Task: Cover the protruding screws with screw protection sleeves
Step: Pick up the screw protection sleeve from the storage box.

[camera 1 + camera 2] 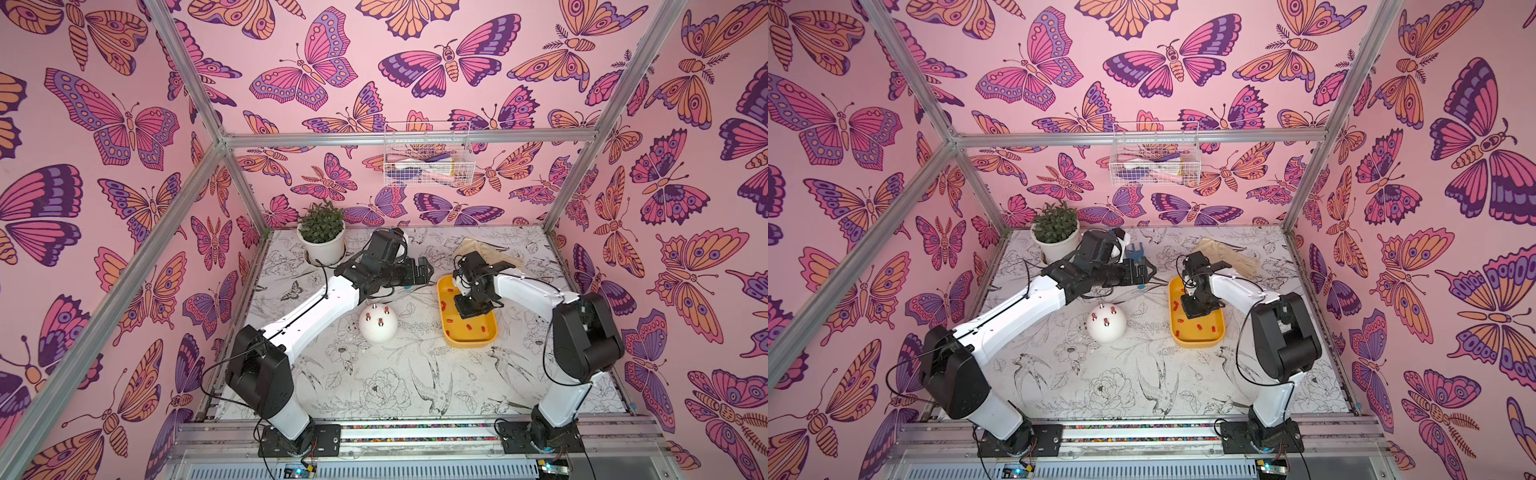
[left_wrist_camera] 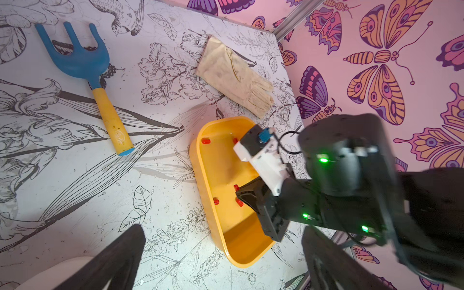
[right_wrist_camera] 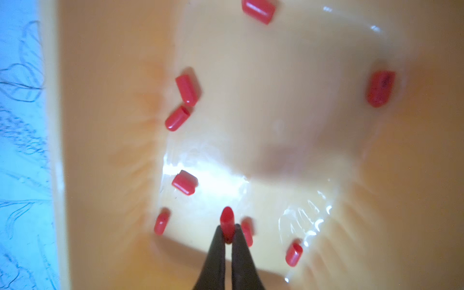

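Pinching 1 blurred sleeve point(image 3: 227, 218), seemingly near its end, right pincer point(image 3: 229, 227); left pincer point(image 2: 223, 228) wide, bases cropped.

The left arm point(image 1: 316, 305) and right arm point(image 1: 525, 286) are each built from smooth white link shells joined by bulky matt-black joint housings, and each is mounted on a black rectangular base plate point(image 1: 300, 439) with small screw heads showing. Thin black cables point(image 1: 326, 278) run externally from joint to joint. The right arm's housings carry small green indicator lights point(image 2: 323, 159) and a white wrist bracket point(image 2: 261, 160) with a blue connector point(image 2: 266, 133). The left gripper point(image 2: 223, 228) and right gripper point(image 3: 229, 227) have matt-black fingers point(image 3: 217, 253) tapering to narrow tips.
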`<state>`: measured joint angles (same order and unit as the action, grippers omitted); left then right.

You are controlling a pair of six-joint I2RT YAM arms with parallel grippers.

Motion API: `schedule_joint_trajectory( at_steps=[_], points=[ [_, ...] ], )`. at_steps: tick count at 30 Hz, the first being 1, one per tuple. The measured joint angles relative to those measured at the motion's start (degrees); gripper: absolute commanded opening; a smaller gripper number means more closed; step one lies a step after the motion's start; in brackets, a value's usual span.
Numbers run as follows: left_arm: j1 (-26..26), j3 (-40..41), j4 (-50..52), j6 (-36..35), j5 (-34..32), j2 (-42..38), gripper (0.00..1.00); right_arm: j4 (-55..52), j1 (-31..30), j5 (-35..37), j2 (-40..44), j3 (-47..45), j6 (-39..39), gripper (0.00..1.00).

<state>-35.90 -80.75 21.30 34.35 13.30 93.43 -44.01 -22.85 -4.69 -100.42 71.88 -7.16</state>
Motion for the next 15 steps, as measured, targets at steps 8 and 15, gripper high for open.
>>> schedule_joint_trajectory(
  at_steps=[8, 15],
  points=[
    [-0.1, -1.7, 0.1, 0.3, 1.8, 5.7, 1.00, -2.0, 0.0, -3.4, 9.3, -0.1, 1.2, 0.10],
    [-1.8, -5.4, 0.1, 0.2, 3.5, 9.9, 1.00, -4.2, 0.0, -6.8, 15.8, -0.1, 1.6, 0.10]
  ],
)
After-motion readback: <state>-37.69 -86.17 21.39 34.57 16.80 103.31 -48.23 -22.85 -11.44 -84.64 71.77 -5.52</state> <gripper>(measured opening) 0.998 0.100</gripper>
